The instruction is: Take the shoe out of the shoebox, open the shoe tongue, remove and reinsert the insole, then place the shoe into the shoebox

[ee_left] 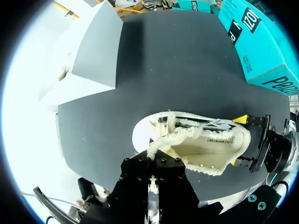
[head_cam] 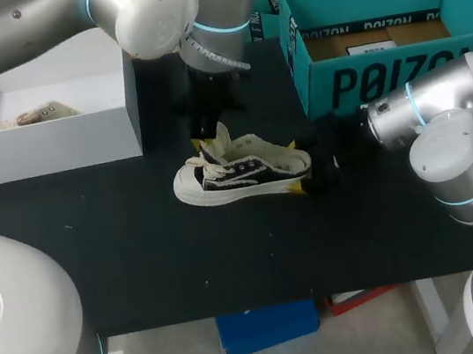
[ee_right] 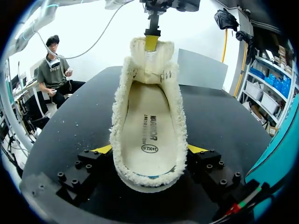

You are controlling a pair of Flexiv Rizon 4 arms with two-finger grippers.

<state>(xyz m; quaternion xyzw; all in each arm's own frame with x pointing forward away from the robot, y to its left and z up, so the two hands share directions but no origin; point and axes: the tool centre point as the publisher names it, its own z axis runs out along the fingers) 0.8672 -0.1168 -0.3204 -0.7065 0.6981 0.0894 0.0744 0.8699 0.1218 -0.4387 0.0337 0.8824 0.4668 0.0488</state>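
Shoe (head_cam: 245,174) stands on its sole mid-table (head_cam: 142,262), long axis running 9 to 3 o'clock, toe at 9. Right gripper (ee_right: 149,149) clamps the heel from both sides. Left gripper (ee_left: 158,156) pinches the raised tongue (ee_right: 150,58). Teal box (head_cam: 382,75) sits at 1 o'clock, white box (head_cam: 43,135) at 10.

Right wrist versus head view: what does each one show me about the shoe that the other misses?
Only the right wrist view looks into the shoe: the insole lies flat inside, and the right hand has a yellow tip against each side of the heel. Only the head view shows the shoe's black outside and the inside of the open shoebox. Both show the shoe upright on the table, the right hand at its heel and the left hand at the tongue.
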